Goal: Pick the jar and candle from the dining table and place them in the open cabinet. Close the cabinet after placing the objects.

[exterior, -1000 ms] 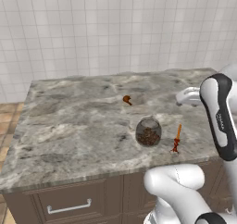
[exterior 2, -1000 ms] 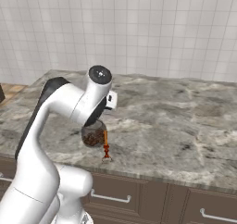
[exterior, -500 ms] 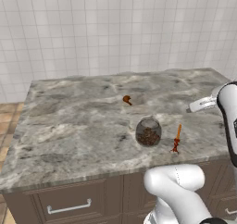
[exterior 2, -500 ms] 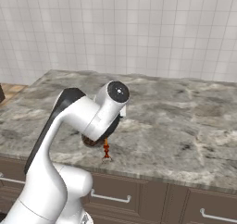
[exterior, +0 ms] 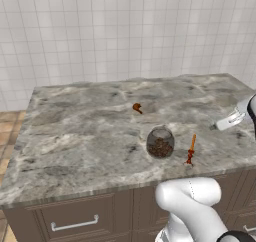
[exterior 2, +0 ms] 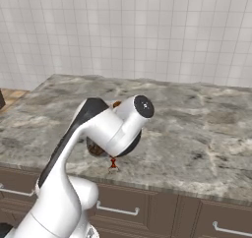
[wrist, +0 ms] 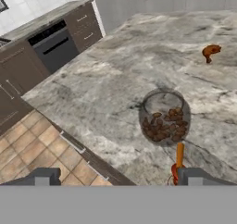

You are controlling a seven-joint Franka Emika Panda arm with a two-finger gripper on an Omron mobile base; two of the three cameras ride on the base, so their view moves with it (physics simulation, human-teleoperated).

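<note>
Marble dining table [exterior: 75, 136], front edge outward: candle [exterior: 191, 149] upright near front edge; jar [exterior: 160, 142] just beside it; orange-brown lump [exterior: 137, 107] mid-slab. My gripper [wrist: 115, 177] hangs above, jaws wide, empty. Nothing picked yet; both placements and cabinet closing remain.

A small orange-brown lump [exterior: 137, 107] lies on the marble slab, toward its middle. Behind rises a white tiled wall [exterior: 125, 31]. Terracotta floor tiles [wrist: 32, 149] lie below, with dark drawer units [wrist: 83, 24] and a black oven front [wrist: 54, 45] beyond.
</note>
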